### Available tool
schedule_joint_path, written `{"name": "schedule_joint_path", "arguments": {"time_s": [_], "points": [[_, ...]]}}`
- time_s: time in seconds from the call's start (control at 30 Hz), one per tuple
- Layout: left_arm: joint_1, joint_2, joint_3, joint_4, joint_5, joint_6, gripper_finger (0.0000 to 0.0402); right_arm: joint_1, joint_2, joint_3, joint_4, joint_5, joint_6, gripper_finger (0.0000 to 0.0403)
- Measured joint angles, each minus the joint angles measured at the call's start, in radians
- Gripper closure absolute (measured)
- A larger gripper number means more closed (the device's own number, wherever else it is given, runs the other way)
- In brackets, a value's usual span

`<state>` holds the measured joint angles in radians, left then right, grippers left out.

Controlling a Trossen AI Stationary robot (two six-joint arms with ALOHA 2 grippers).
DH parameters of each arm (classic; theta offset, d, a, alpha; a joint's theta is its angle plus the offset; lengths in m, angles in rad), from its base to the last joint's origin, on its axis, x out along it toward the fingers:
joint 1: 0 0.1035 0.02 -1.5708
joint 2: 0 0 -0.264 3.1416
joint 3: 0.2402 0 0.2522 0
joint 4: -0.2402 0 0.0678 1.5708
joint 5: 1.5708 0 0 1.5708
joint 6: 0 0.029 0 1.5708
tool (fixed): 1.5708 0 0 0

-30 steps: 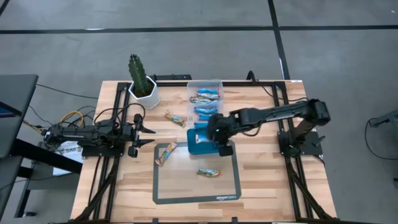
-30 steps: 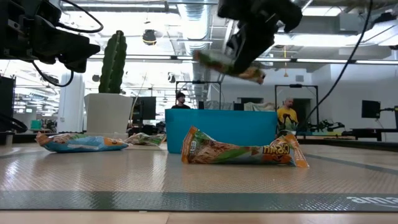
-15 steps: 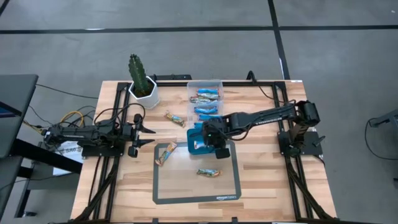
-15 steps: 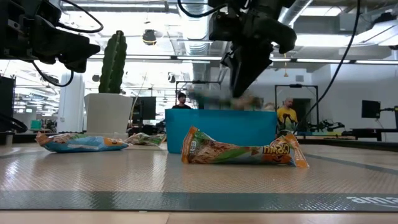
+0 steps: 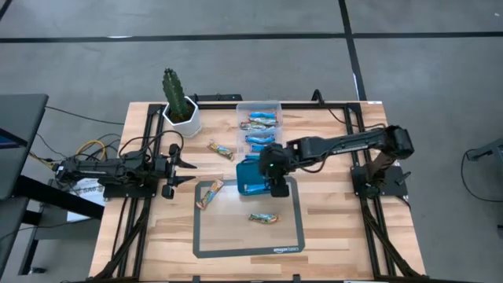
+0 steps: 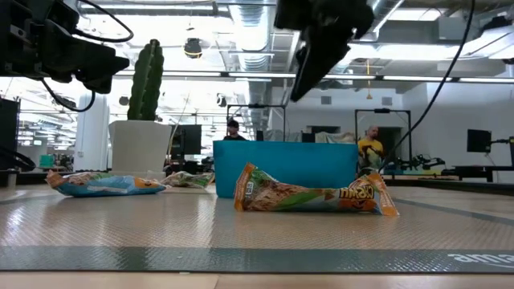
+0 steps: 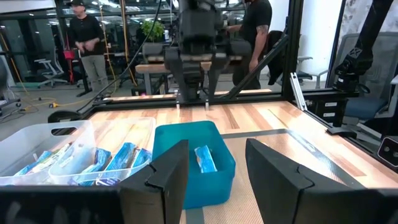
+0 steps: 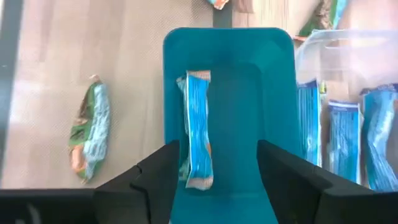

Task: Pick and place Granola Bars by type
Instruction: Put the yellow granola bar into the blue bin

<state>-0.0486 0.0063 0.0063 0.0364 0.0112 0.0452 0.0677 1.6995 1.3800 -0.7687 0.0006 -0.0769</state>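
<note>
My right gripper hangs open above the teal tray, touching nothing. In the tray lies one blue-and-white granola bar, flat on the tray's floor. Behind the tray, the clear box holds several blue bars. Three bars lie loose on the table: one left of the box, one left of the tray, and one on the mat nearer the front. My left gripper waits open at the table's left, level and pointing toward the tray.
A cactus in a white pot stands at the far left corner. A grey-framed mat covers the table's front middle. People stand in the room beyond the table.
My right gripper, shut on a bar above the teal tray, has dipped toward the tray, opened and let the bar go. The bar now lies inside the tray. The gripper has then risen again, open.
</note>
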Motion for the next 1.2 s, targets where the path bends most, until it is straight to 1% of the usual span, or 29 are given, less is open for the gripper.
{"name": "schedule_joint_path", "arguments": {"time_s": [0.17,0.33,0.57,0.77,0.93,1.2], "points": [[0.000,0.000,0.000,0.000,0.000,0.000,0.0249,0.057,-0.064,0.000,-0.062,-0.003,0.033,0.0188],[0.000,0.000,0.000,0.000,0.000,0.000,0.0249,0.126,-0.063,0.000,-0.082,-0.005,0.098,0.0190],[0.000,0.000,0.000,0.000,0.000,0.000,0.0249,0.203,0.046,-0.001,0.008,-0.003,0.172,0.0189],[0.000,0.000,0.000,0.000,0.000,0.000,0.0249,0.262,0.157,0.000,0.138,-0.005,0.235,0.0189],[0.000,0.000,0.000,0.000,0.000,0.000,0.0249,0.285,0.245,-0.001,0.169,-0.004,0.236,0.0188],[0.000,0.000,0.000,0.000,0.000,0.000,0.0249,0.284,0.346,-0.001,0.181,-0.007,0.235,0.0190]]}}
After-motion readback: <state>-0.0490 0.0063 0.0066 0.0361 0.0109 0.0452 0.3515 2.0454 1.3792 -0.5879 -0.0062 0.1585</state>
